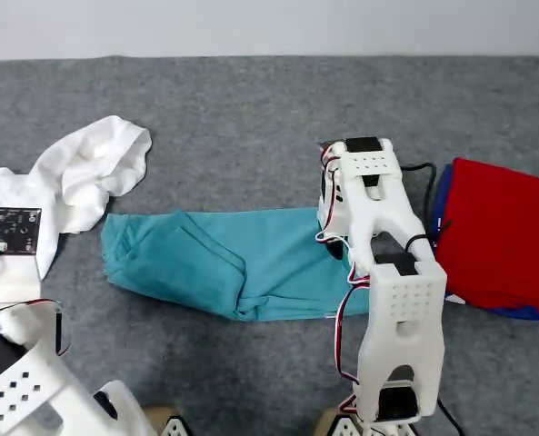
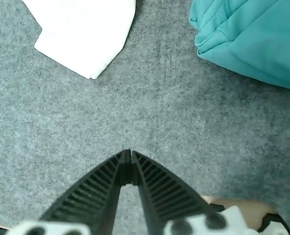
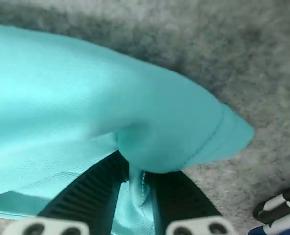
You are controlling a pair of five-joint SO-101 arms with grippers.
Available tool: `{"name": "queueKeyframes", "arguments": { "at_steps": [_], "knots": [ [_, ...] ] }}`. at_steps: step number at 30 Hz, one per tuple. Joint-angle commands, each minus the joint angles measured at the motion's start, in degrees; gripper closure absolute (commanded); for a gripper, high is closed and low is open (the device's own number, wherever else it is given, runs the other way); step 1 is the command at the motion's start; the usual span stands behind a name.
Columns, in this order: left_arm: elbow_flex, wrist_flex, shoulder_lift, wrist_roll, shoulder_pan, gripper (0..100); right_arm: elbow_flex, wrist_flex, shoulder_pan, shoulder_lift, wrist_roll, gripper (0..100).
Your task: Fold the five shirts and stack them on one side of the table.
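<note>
A teal shirt [image 1: 224, 259] lies across the middle of a grey mat [image 1: 251, 109], its long axis running side to side, already narrowed into a long band. The right gripper [image 3: 135, 171] sits at the shirt's right end, its fingers clenched on a pinch of teal cloth, with the hem corner bulging just past the tips. From that hold the whole length of the shirt stretches away to the left, toward the other arm. The left gripper [image 2: 130, 159] hangs over bare mat with its fingers closed together and nothing between them. The shirt's left end lies near it but not touching. A loose white shirt [image 1: 92, 173] is heaped beyond that, at the table's left edge. On the right, just beside the right arm, a folded red shirt [image 1: 505, 236] rests on a blue shirt [image 1: 524, 312]. The held end is likely the one to be carried left over the rest, and the left arm is nearer the free end.
</note>
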Motion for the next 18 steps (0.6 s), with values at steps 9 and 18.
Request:
{"name": "queueKeyframes", "arguments": {
  "at_steps": [9, 18],
  "knots": [
    [-0.3, -0.5, -0.7, 0.2, 0.4, 99, 0.2, 3.2, 10.1, -10.9, 15.8, 98.8],
    [-0.2, -0.5, -0.8, 0.2, 0.4, 99, -1.5, 4.1, 19.1, -11.3, 26.1, 98.8]
  ]
}}
